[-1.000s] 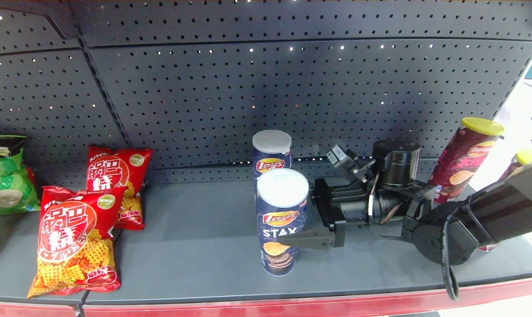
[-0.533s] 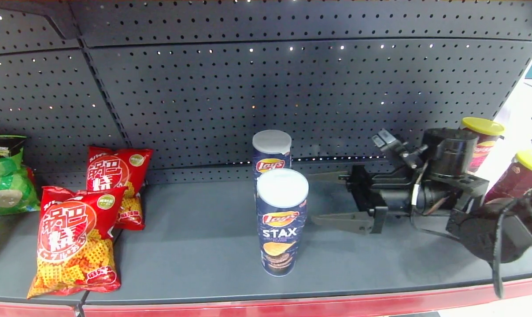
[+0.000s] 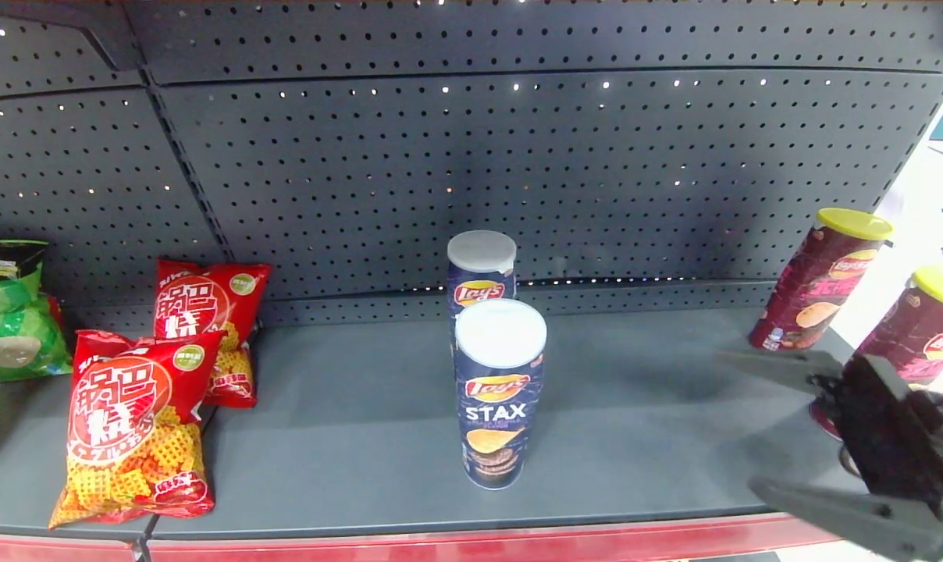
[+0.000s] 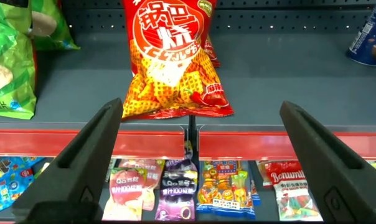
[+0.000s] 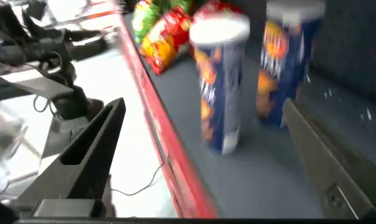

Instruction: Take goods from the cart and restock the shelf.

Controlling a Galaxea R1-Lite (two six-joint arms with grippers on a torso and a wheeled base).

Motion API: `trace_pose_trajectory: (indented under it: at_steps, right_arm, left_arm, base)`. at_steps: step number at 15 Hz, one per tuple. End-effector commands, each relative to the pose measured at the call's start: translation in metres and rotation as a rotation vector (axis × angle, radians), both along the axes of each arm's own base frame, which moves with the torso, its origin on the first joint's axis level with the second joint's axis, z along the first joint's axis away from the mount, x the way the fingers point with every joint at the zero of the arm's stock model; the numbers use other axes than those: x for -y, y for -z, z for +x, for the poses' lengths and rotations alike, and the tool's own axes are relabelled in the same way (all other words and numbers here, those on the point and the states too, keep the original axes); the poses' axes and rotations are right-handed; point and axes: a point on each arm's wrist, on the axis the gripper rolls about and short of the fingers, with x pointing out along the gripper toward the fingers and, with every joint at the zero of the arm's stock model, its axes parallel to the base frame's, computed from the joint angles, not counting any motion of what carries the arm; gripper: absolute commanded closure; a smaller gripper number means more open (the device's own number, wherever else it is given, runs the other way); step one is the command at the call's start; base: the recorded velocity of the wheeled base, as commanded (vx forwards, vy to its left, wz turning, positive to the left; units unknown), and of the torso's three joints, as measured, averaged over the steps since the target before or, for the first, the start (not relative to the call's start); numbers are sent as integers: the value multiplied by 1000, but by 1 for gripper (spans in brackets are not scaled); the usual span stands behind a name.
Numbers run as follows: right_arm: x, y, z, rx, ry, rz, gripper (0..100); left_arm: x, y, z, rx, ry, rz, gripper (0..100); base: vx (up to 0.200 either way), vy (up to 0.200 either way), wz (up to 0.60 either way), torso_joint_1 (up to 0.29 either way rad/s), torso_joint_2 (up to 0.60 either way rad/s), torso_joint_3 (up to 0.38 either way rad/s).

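Two blue chip cans with white lids stand upright mid-shelf, the front can [image 3: 500,394] just before the back can [image 3: 481,273]. My right gripper [image 3: 737,421] hangs open and empty at the shelf's front right, well clear of both cans. From the right wrist, the front can [image 5: 220,81] and back can [image 5: 287,56] stand beyond the open right gripper [image 5: 202,104]. My left gripper [image 4: 200,107] is open and empty, level with the shelf's red front edge [image 4: 250,142], facing a red snack bag [image 4: 172,62].
Two maroon cans with yellow lids [image 3: 823,281] [image 3: 920,328] stand at the shelf's right end, close to my right gripper. Red snack bags [image 3: 132,425] [image 3: 210,328] and a green bag [image 3: 11,320] fill the left. A perforated back wall [image 3: 518,179] closes the shelf. Packets [image 4: 219,190] lie on a lower shelf.
My right gripper has drawn away from the front blue can, moving right and toward the shelf's front edge. The can stays standing where it was.
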Motion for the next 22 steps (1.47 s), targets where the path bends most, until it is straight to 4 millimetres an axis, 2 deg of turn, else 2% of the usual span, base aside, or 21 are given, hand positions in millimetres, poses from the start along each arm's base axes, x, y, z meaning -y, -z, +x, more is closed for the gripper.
trace_pose_trajectory:
  at_steps: [1,3,4,6,13,14,18,20,22]
  right_arm:
    - [23,24,-73,100,124,51,0]
    - [32,21,-89,128,311,104,0]
    - [38,21,-96,125,475,145,0]
    - [44,25,-104,121,596,150,0]
    - [55,82,-138,-169,792,-12,0]
    - [55,95,-148,-201,832,-31,0]
    - [57,97,-161,-11,1021,9,0]
    - [61,101,-163,-1,1183,-15,0]
    - [62,104,-167,11,1194,8,0]
  left_arm:
    - [0,0,0,-1,0,-1,0]
    - [0,0,0,-1,0,-1,0]
    - [0,0,0,-1,0,-1,0]
    - [0,0,0,-1,0,-1,0]
    - [0,0,0,-1,0,-1,0]
    - [0,0,0,-1,0,-1,0]
    - [0,0,0,-1,0,-1,0]
    - [0,0,0,-1,0,-1,0]
    - [0,0,0,-1,0,-1,0]
  base:
    - [0,0,0,0,0,0]
    - [0,0,0,0,0,0]
    - [0,0,0,0,0,0]
    - [0,0,0,0,0,0]
    - [0,0,0,0,0,0]
    - [0,0,0,0,0,0]
    - [0,0,0,0,0,0]
    - [0,0,0,0,0,0]
    - [0,0,0,0,0,0]
